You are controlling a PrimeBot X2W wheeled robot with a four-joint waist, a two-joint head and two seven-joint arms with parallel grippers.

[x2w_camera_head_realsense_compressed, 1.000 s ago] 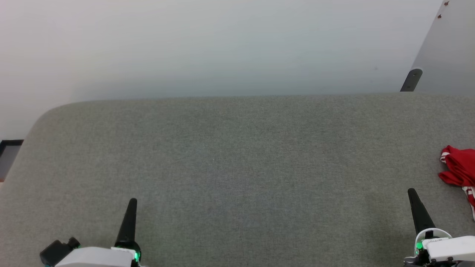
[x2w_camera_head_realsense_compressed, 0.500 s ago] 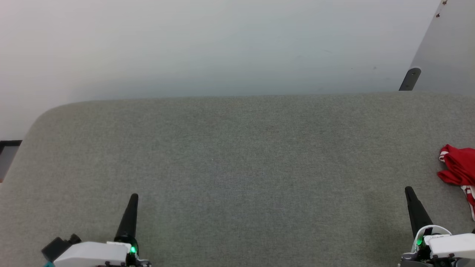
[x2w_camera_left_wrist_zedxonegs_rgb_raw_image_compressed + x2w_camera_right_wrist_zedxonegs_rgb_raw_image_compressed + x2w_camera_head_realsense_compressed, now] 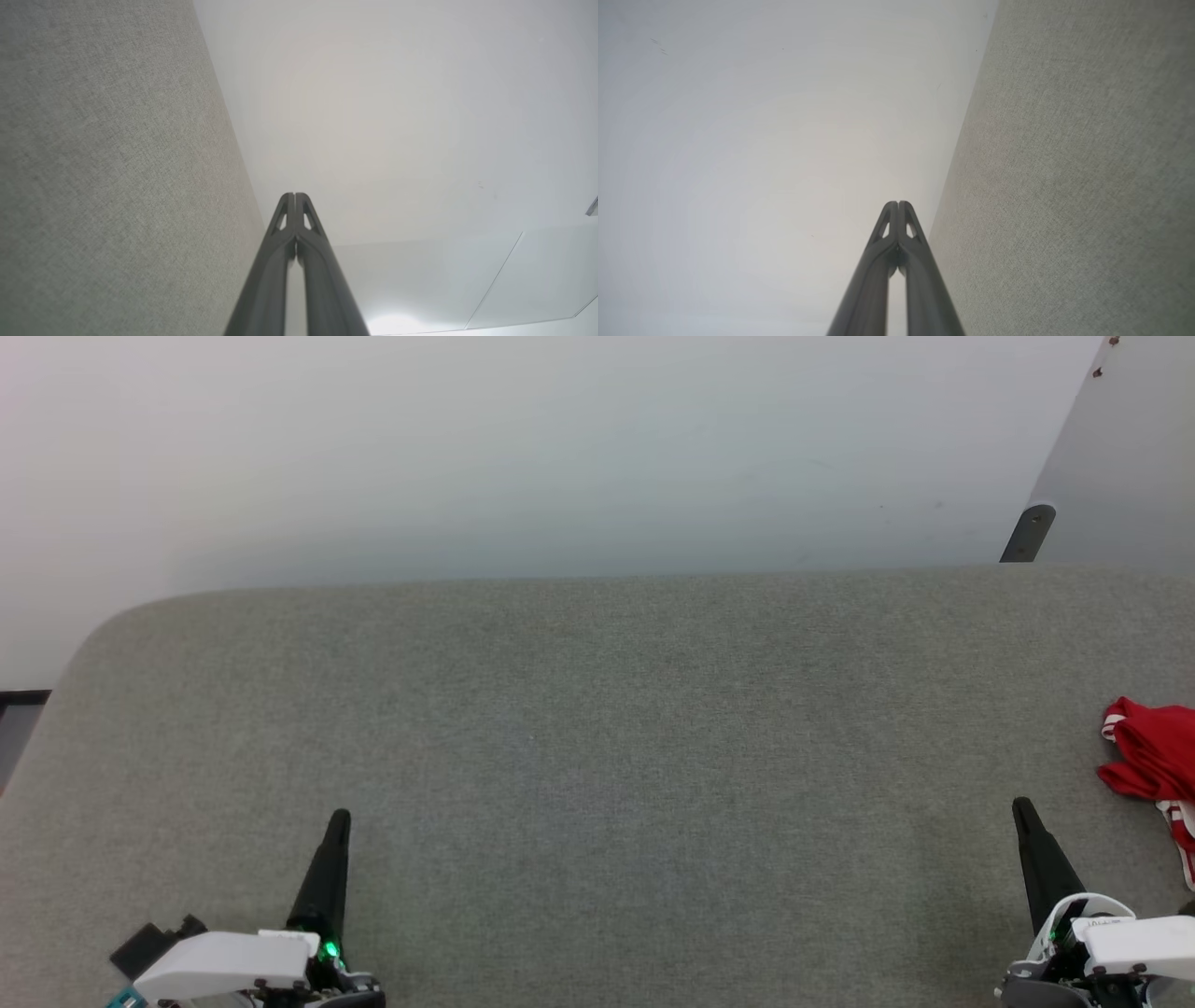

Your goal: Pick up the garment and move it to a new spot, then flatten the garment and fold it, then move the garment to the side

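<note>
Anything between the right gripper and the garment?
Nothing. In the head view, the stretch from the shut right gripper to the crumpled red garment at the picture's right edge is bare grey fabric surface.

This looks like a plain lab or test room: a wide grey fabric-covered worktop (image 3: pixel 597 709) before a bare white wall (image 3: pixel 560 448) (a grey panel (image 3: pixel 1130 439) with a dark bracket (image 3: pixel 1027 532) at the far right).
</note>
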